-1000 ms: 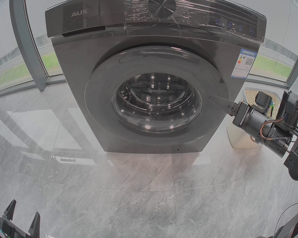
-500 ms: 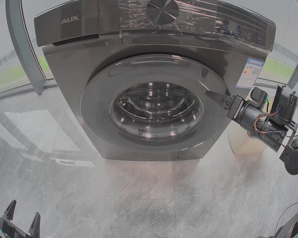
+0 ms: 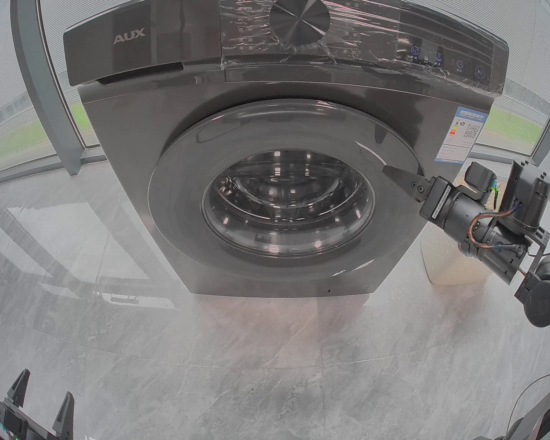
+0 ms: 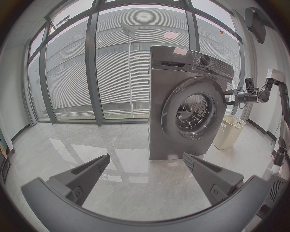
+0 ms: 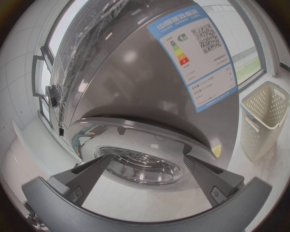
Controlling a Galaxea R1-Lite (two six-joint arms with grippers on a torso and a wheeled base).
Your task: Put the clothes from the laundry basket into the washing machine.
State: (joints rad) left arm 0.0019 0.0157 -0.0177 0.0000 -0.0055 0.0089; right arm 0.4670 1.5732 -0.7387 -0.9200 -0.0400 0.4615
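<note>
Holds black right gripper (image 3: 395, 173), jaws spread, at rim of round grey glass-centred washing machine door (image 3: 286, 200). Could slip off that smooth curve, leaving it shut.

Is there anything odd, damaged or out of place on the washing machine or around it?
Only one thing: wrinkled clear plastic film covers the dial and control panel of the grey front-loading washing machine. Its round glass door is shut and looks intact, and nothing is spilled.
</note>
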